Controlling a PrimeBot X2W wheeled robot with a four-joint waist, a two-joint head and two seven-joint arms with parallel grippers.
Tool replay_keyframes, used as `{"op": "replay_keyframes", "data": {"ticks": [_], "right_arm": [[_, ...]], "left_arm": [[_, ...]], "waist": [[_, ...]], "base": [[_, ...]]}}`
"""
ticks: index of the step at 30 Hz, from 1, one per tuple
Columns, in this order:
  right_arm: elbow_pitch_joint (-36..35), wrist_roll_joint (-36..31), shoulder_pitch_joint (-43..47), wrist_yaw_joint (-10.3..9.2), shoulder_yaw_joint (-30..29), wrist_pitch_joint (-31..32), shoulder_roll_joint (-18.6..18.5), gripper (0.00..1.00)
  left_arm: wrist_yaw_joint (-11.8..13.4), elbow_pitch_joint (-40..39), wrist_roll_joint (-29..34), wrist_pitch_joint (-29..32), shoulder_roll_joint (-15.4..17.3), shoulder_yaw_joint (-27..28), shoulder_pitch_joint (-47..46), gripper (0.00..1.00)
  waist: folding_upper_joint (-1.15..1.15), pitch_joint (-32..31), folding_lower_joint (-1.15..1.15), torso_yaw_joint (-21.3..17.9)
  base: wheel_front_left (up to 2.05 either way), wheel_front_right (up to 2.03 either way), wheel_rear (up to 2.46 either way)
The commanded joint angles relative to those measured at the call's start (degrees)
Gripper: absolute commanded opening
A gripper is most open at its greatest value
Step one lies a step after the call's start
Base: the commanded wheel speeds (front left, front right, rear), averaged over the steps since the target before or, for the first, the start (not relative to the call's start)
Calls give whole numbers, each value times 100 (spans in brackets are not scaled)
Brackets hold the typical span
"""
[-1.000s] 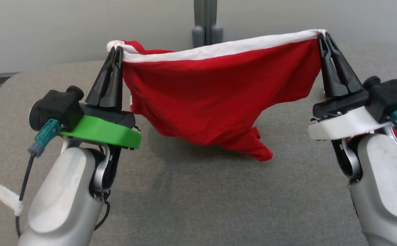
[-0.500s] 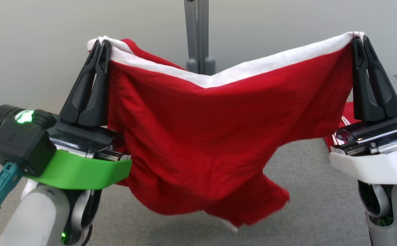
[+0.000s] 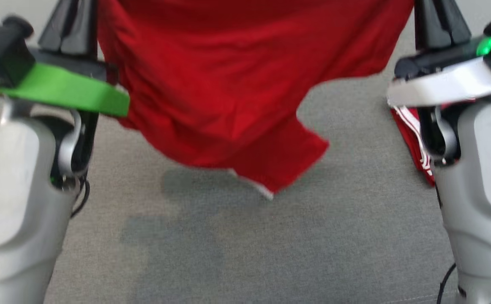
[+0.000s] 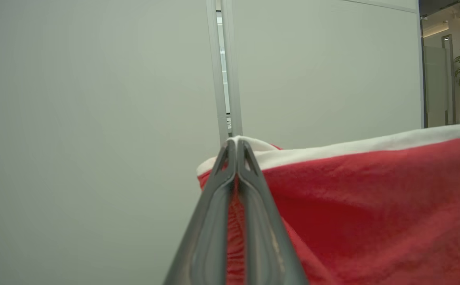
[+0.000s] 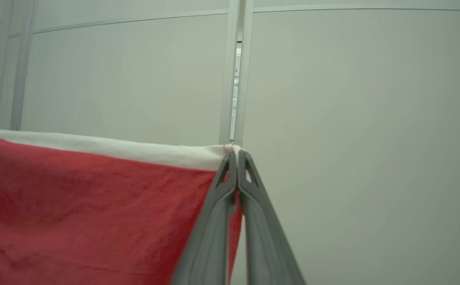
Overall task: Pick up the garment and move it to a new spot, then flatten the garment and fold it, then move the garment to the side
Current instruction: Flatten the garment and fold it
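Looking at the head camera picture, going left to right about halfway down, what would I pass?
left forearm → red garment, hanging above the grey surface → striped red-and-white cloth lying on that surface → right forearm

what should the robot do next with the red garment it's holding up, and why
Probably lower both hands together to lay the red garment flat on the grey surface. The left hand and right hand are each shut on an end of its white band, so it hangs spread, its lowest tip off the surface.
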Motion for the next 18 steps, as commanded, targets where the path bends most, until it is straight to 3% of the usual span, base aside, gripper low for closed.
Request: {"op": "replay_keyframes", "data": {"ticks": [1, 8, 14, 18], "right_arm": [[232, -63, -385, -11, 22, -130, 32, 0], [1381, -368, -1751, -11, 32, -663, 356, 0], [1990, -293, -1406, -11, 368, -815, 477, 0], [1886, -121, -893, -11, 431, -819, 493, 0]], "left_arm": [[-96, 248, 78, -136, -80, 27, -441, 0], [-284, 1913, 248, -1061, -538, 44, -1947, 0], [-418, 2861, 148, -1390, -729, 20, -1602, 0], [-433, 3013, 139, -1489, -804, 67, -1093, 0]], "waist": [[0, 630, 0, -119], [0, 1406, 0, -178], [0, 1795, 0, -147], [0, 1869, 0, -101]], "base": [[0, 0, 0], [0, 0, 0], [0, 0, 0], [0, 0, 0]]}}
